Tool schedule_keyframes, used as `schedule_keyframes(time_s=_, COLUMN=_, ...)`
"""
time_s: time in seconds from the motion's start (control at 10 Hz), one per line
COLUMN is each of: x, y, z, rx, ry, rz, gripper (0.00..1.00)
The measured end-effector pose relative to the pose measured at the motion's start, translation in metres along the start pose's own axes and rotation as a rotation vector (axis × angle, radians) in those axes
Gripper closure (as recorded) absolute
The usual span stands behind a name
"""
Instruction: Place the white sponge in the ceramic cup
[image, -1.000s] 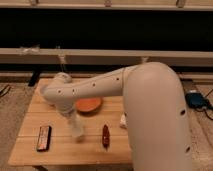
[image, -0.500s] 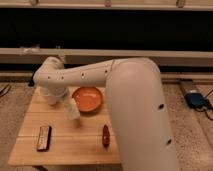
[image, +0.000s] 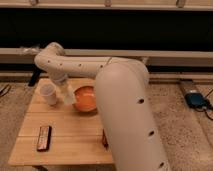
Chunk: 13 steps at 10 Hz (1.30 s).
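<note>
The ceramic cup (image: 48, 93) is small, white and upright on the back left of the wooden table (image: 65, 150). My gripper (image: 66, 93) hangs from the arm's wrist just right of the cup, between it and the orange bowl (image: 86, 99). A pale cream block, the white sponge (image: 67, 97), shows at the gripper's tip, held well above the table. The sponge is beside the cup, not over its mouth.
The orange shallow bowl stands right of the gripper. A dark flat remote-like object (image: 44, 137) lies front left. A dark red oblong thing (image: 104, 140) peeks out by the arm's big white body (image: 132, 115), which hides the table's right side.
The gripper with the pale block has moved from the table's middle back and to the left, ending close beside the cup. The view has not shifted.
</note>
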<state>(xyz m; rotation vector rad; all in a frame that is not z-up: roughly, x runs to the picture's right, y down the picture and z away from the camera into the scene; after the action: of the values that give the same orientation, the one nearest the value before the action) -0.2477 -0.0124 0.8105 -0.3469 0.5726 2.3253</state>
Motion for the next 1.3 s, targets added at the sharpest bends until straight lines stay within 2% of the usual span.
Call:
schedule_keyframes(time_s=0.2, x=-0.002, y=0.021, z=-0.012, rx=-0.029, ry=-0.004, rz=-0.018, gripper=1.00)
schedule_keyframes(time_s=0.4, x=0.006, y=0.044, z=-0.023, rx=-0.062, ry=-0.017, rz=-0.049, gripper=1.00)
schedule_keyframes(time_s=0.8, x=0.014, y=0.075, z=-0.036, rx=-0.165, ry=-0.082, rz=-0.063, gripper=1.00)
schedule_keyframes(time_s=1.3, x=0.022, y=0.102, z=-0.048, rx=-0.226, ry=-0.094, rz=-0.083, gripper=1.00)
